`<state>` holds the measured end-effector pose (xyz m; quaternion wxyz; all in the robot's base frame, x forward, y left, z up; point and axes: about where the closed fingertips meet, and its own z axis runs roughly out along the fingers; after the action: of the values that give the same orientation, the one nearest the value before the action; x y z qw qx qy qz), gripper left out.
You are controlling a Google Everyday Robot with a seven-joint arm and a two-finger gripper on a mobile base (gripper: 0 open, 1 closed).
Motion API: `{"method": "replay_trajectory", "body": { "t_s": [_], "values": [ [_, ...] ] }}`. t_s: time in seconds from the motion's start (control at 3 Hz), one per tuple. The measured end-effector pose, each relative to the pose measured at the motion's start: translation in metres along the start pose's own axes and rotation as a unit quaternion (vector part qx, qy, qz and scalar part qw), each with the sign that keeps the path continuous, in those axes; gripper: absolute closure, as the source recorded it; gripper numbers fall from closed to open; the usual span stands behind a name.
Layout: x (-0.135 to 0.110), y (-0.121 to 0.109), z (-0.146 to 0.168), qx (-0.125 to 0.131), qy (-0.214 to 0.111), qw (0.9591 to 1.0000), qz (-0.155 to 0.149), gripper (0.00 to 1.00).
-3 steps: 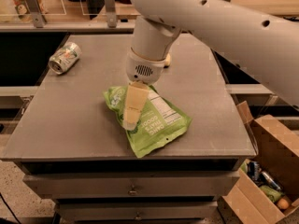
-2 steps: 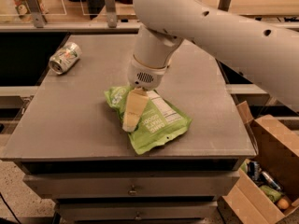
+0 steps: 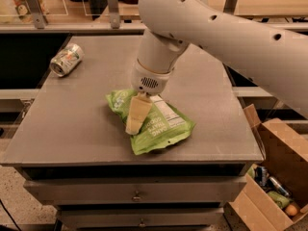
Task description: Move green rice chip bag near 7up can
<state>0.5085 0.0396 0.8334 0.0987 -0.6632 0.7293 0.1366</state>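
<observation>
The green rice chip bag [image 3: 159, 124] lies flat on the grey table [image 3: 72, 129], near its front middle, with the white label facing up. The 7up can [image 3: 66, 59] lies on its side at the table's far left corner, well apart from the bag. My gripper [image 3: 134, 125] hangs from the big white arm [image 3: 202, 23] and points down onto the left part of the bag, touching or just above it. The gripper's pale yellow tip covers part of the bag.
An open cardboard box [image 3: 281, 177] with small cans and other items stands on the floor at the right. Drawers [image 3: 137, 195] sit below the table top. A railing with posts [image 3: 111, 4] runs behind the table.
The arm's wrist has sunk a little toward the bag. The bag's near edge has shifted and crumpled a little; the can has not moved.
</observation>
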Motion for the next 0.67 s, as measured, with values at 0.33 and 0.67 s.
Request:
{"method": "replay_trajectory", "body": {
  "t_s": [0.33, 0.67],
  "values": [
    [-0.0003, 0.0001, -0.0008, 0.0, 0.0, 1.0, 0.0, 0.83],
    [-0.0004, 0.0001, -0.0012, 0.0, 0.0, 1.0, 0.0, 1.0]
  ]
}}
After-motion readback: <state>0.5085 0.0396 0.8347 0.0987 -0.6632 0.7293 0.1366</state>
